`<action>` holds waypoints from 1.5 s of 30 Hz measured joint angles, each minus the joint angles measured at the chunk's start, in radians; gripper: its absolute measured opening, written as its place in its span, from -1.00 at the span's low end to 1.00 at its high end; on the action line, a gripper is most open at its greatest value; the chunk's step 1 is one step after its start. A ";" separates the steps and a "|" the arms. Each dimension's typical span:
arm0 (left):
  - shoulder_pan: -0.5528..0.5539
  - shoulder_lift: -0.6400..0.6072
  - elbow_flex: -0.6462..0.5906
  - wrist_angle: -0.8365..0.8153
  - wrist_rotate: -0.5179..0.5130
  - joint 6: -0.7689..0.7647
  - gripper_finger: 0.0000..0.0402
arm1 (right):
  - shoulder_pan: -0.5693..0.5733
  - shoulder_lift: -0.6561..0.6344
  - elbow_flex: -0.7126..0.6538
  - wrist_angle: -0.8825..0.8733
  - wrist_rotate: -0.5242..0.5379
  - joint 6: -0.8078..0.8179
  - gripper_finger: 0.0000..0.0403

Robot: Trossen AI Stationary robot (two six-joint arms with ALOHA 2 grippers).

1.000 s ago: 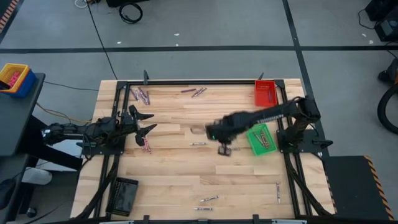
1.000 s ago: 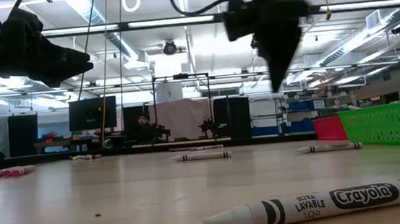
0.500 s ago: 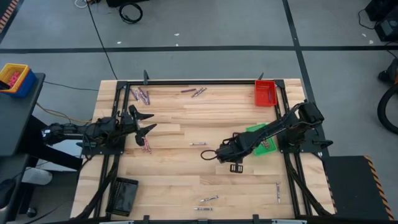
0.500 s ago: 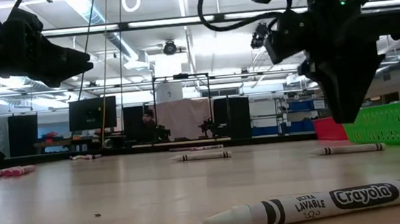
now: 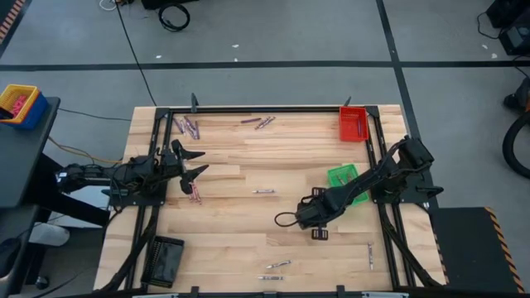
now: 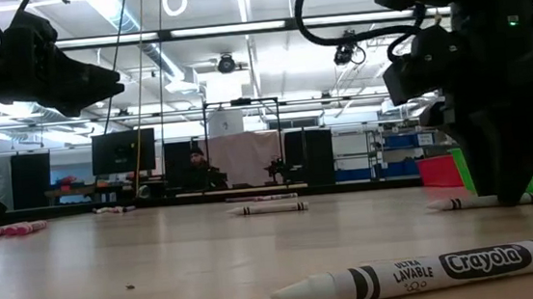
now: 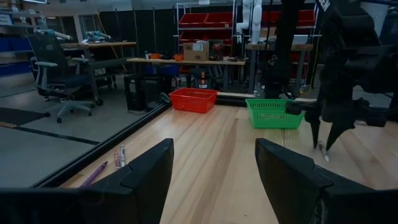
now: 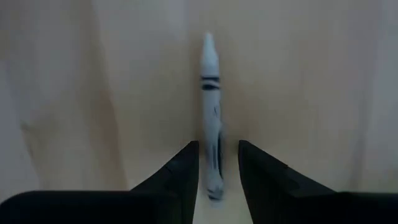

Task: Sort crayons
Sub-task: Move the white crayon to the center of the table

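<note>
Yellow-and-blue bin [image 5: 18, 103] holding pink items sits on a dark stand off the table's [image 5: 248, 240] left edge. On the wooden table, the left gripper [image 5: 195, 164] waits near the left side, its fingers spread wide and holding nothing; a few pinkish-red crayons [image 5: 195, 192] lie just beside it, and another cluster [image 5: 187, 127] rests near the far-left corner. A black tray [image 5: 165, 260] sits at the near-left corner; what it holds cannot be made out. More purplish crayons [image 5: 258, 122] lie along the far edge at centre, a single pale one [image 5: 263, 191] lies mid-table, and two pale ones [image 5: 274, 266] rest near the front edge. Right of centre, the right gripper [image 5: 320, 234] is lowered to the tabletop with its fingers [image 8: 184, 177] parted on either side of a white crayon [image 8: 212, 118], which lies flat on the wood; the jaws straddle it without closing on it. The low view shows the same crayon [image 6: 489, 201] lying on the table at the gripper's tip. Behind the arm, the green tray [image 5: 345, 180] holds a few crayons, partly hidden by the arm. The red tray [image 5: 352, 123] stands at the far-right corner with a thin dark stick or two inside. One more pale crayon [image 5: 370, 255] lies near the right rail.
</note>
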 joint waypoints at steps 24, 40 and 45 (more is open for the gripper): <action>0.000 0.000 0.000 0.000 0.000 0.000 0.19 | -0.039 0.009 0.055 0.034 0.077 -0.076 -0.87; 0.000 0.001 0.000 0.002 0.000 0.000 0.19 | -0.249 0.257 0.545 -0.025 0.058 -0.298 -0.87; 0.000 0.001 0.000 0.002 0.000 0.000 0.19 | -0.244 0.407 0.706 -0.197 0.051 -0.337 -0.87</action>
